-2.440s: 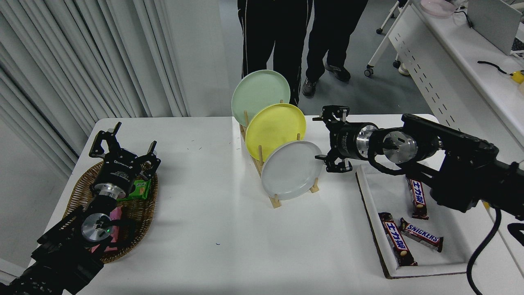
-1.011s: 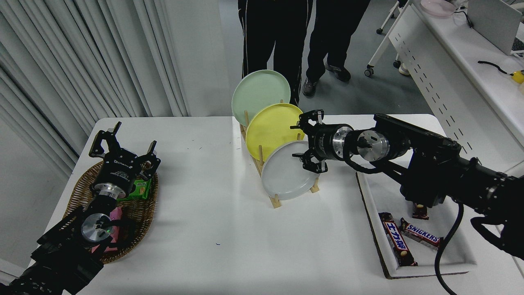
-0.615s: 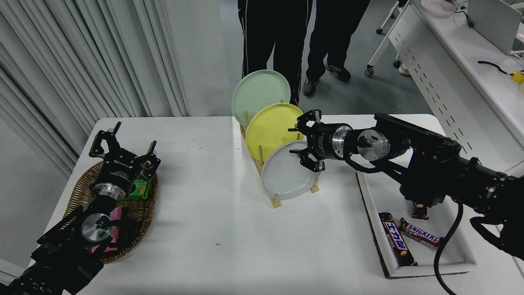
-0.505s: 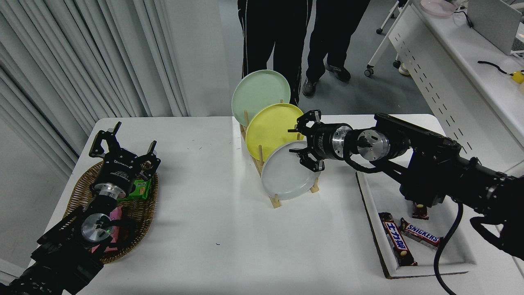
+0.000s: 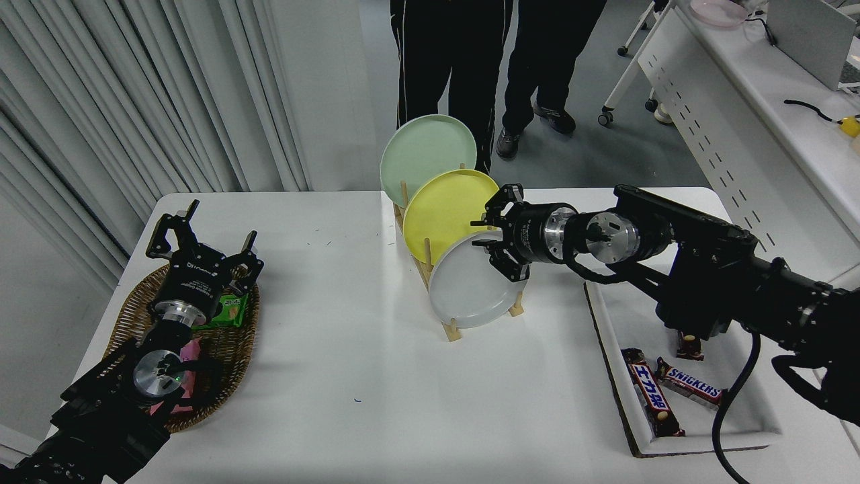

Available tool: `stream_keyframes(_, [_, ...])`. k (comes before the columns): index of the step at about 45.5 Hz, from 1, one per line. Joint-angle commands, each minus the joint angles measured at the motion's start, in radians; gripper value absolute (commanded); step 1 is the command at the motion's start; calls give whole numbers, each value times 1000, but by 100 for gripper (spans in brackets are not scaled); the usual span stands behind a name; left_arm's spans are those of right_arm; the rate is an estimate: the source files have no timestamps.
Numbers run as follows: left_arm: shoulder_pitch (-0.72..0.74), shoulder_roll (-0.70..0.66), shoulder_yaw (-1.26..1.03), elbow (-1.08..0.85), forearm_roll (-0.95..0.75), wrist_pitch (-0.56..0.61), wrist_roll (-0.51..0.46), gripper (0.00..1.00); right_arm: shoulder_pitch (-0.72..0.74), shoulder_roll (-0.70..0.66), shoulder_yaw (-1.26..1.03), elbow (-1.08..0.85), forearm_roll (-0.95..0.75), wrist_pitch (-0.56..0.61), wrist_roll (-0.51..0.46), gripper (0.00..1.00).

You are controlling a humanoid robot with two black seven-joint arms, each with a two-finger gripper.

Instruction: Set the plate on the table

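Three candy bars (image 5: 655,393) lie nearest, in a white tray (image 5: 615,349) at the right of the white worktop (image 5: 349,376). At the lower left the left tool (image 5: 201,238) is parked over a wicker basket (image 5: 232,349) of snack packets, its fingers spread wide and holding nothing. Farther in, a wooden rack (image 5: 450,328) stands in the middle of the worktop with three plates leaning in its slots. The grey plate (image 5: 467,289) stands in the front slot, tilted back on its edge. The right tool (image 5: 496,240) reaches in from the right and sits at the plate's upper right rim, its fingers (image 5: 500,265) partly closed around that edge; I can't tell whether they are actually pinching it. Just behind stands the yellow plate (image 5: 440,212), and behind that the pale green plate (image 5: 420,151). Beyond the far edge two people (image 5: 497,60) in dark trousers stand, and a white perforated-panel desk (image 5: 739,107) runs along the right.
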State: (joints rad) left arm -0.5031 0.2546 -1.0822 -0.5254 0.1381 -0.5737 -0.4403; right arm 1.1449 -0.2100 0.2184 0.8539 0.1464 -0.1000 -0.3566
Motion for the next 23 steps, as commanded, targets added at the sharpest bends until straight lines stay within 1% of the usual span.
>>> stream_keyframes(1, [0, 0, 1, 1, 0, 0, 0, 100, 1, 0, 1, 2, -1, -7, -4, 24])
stream_keyframes(11, [0, 0, 1, -1, 0, 0, 0, 100, -2, 0, 2, -1, 1, -13, -4, 20])
stream_keyframes(21, [0, 0, -1, 1, 0, 0, 0, 100, -4, 0, 2, -3, 1, -13, -4, 19])
stream_keyframes(23, [0, 0, 1, 1, 0, 0, 0, 100, -4, 0, 2, -4, 1, -13, -4, 18])
